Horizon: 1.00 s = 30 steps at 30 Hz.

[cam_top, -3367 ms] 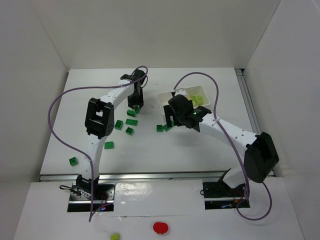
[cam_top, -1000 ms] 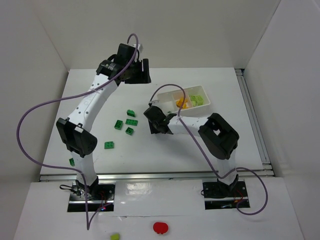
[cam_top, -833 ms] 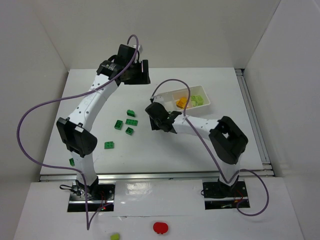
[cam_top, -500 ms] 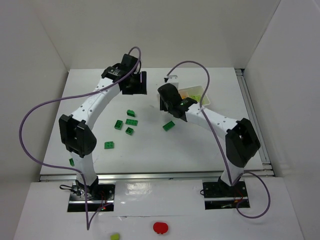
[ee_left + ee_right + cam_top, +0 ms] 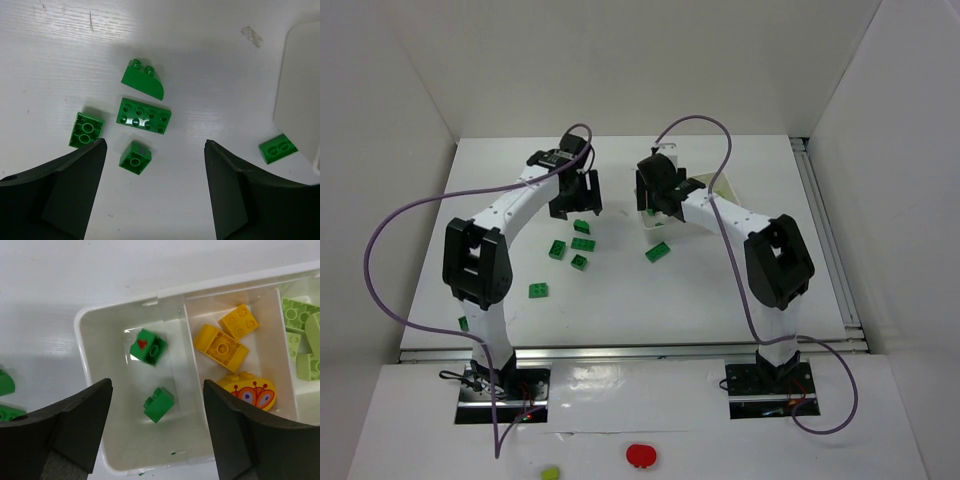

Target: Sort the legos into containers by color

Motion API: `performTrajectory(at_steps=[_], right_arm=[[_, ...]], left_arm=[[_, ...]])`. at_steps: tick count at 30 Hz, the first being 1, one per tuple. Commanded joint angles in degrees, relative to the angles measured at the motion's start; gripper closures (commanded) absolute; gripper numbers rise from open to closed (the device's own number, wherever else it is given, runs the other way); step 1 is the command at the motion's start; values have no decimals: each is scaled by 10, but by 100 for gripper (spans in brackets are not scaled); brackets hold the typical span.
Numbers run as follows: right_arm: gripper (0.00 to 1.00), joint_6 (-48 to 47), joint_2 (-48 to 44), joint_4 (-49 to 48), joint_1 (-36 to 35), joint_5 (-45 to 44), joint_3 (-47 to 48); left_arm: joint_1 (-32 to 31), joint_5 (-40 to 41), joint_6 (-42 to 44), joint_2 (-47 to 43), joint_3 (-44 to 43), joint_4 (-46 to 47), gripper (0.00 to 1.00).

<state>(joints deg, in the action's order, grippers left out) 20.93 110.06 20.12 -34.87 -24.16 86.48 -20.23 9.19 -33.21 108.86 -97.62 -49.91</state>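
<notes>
Two dark green legos (image 5: 149, 346) in tray (image 5: 82, 347) left compartment, orange legos (image 5: 220, 347) in the middle, pale green legos (image 5: 298, 315) right, my right gripper (image 5: 156, 407) spread empty above, left gripper (image 5: 155, 167) gaping over loose green legos (image 5: 144, 112), bare table (image 5: 50, 300) past the rim.

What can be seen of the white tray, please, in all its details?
The white tray is shallow, rectangular, with rounded corners, and looks like smooth plastic. Two thin walls split it into three side-by-side compartments. It rests flat on the white table. In the right wrist view, the left compartment holds two dark green bricks, the middle one three orange bricks, one printed, and the right one pale yellow-green bricks, partly cut off.
</notes>
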Motion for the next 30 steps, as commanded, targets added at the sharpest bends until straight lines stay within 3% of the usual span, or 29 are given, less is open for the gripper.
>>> performTrajectory(at_steps=[1, 9, 15, 19, 27, 30], right_arm=[[18, -8, -34, 6, 0, -5, 27], [18, 3, -142, 19, 5, -27, -58], [18, 42, -225, 95, 10, -39, -101], [18, 64, -273, 115, 10, -33, -144], [18, 53, -306, 117, -11, 46, -220], [18, 65, -312, 118, -19, 52, -254]], left_arm=[[21, -2, -20, 15, 20, 35, 12], [28, -29, -31, 100, -6, 38, 16], [34, -40, -38, 158, -61, 32, 23], [34, -34, -43, 168, -72, 32, 37], [34, -48, -7, 145, -104, 32, 78], [34, -48, 3, 127, -109, 32, 83]])
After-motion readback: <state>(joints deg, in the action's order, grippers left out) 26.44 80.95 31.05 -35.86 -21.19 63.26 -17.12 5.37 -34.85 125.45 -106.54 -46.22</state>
